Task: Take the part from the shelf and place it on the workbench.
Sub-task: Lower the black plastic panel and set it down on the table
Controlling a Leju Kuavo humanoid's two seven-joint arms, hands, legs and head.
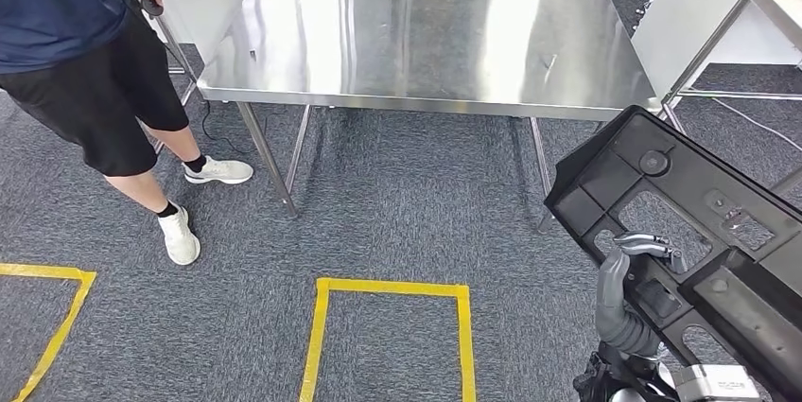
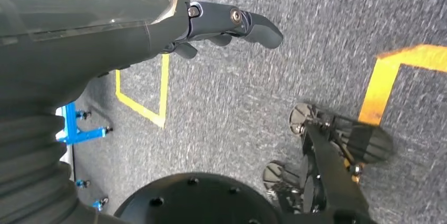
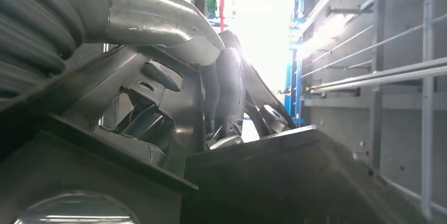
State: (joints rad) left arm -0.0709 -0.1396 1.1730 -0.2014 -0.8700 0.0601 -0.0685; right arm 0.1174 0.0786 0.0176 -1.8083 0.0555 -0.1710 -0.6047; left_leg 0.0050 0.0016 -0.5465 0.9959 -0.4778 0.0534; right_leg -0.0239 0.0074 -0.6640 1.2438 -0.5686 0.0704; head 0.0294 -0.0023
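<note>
One black plastic part, a large flat panel with cut-outs, is carried at the lower right of the head view, tilted, above the grey carpet and well short of the bench. The right robot hand grips it: its fingers hook through one of the openings, and the right wrist view shows dark fingers wrapped over the part's edge. The left robot hand hangs over the carpet with its fingers held out and nothing in them.

One steel bench stands ahead, its top bare and shiny. Two yellow tape outlines mark the floor: one square in the middle and one corner at the left. One person in a dark blue shirt, black shorts and two white shoes stands at the bench's left corner, holding a small dark object.
</note>
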